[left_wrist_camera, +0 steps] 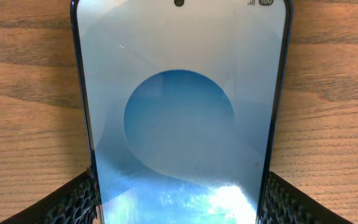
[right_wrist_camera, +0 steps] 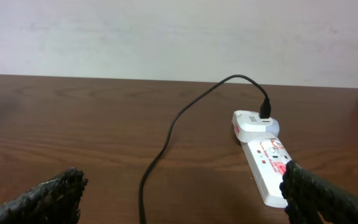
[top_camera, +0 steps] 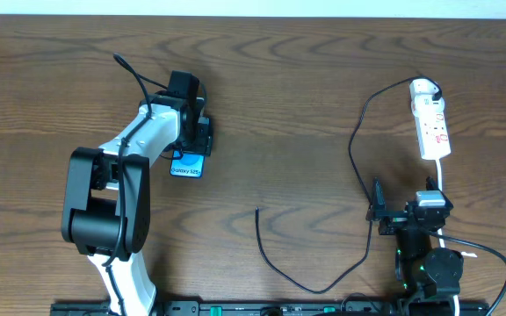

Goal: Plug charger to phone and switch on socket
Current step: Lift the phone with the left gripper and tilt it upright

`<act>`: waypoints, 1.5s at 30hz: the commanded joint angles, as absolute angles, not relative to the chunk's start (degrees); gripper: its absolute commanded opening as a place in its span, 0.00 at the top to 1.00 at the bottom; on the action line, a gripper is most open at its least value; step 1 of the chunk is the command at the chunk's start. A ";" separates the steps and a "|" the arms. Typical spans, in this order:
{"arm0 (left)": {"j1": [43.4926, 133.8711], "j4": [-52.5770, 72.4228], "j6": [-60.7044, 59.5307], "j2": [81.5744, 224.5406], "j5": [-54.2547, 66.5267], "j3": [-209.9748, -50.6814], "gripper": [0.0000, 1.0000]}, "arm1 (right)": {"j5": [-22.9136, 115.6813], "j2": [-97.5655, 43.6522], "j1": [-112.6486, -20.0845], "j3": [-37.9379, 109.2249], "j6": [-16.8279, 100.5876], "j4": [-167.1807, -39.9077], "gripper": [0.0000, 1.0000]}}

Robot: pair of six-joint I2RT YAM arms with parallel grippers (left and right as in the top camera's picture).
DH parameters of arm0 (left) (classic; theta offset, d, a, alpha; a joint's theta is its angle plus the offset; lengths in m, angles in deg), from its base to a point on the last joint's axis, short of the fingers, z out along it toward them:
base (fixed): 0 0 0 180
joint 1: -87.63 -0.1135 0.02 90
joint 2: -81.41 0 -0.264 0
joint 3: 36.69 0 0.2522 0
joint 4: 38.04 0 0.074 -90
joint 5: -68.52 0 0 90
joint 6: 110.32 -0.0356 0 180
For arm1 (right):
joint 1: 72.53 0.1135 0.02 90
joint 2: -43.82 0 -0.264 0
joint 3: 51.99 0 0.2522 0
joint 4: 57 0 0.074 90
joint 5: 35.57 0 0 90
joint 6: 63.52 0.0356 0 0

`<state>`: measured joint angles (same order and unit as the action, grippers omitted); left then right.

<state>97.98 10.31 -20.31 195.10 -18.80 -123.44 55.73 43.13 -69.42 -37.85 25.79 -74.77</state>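
Observation:
The phone [left_wrist_camera: 179, 112], its screen pale blue with a darker circle, lies between my left gripper's [left_wrist_camera: 180, 202] fingers [left_wrist_camera: 73, 202], whose pads press on both long edges. From above, the phone [top_camera: 187, 166] shows just under the left gripper [top_camera: 193, 140]. The charger's black cable [top_camera: 358, 158] runs from a plug on the socket [top_camera: 432, 123] down the table and loops round to its free tip [top_camera: 256, 210]. My right gripper [top_camera: 404, 200] stands open just in front of the socket [right_wrist_camera: 267, 167], with nothing between its fingers. The cable [right_wrist_camera: 166, 134] lies on the table ahead of it.
The socket's thick white cord [top_camera: 444, 189] runs down past the right arm toward the table's front edge. A white adapter [right_wrist_camera: 253, 123] on the socket's far end holds the charger's plug [right_wrist_camera: 265, 112]. A pale wall stands behind the table.

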 commanded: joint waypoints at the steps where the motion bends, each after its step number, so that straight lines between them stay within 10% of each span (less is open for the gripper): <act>1: 97.98 10.76 -20.47 195.23 -19.59 -122.79 0.92 | 56.23 43.48 -69.83 -37.92 25.12 -74.99 0.01; 45: 97.94 10.98 -22.02 189.85 -19.61 -124.58 0.93 | 56.23 43.48 -69.83 -37.92 25.12 -74.99 0.01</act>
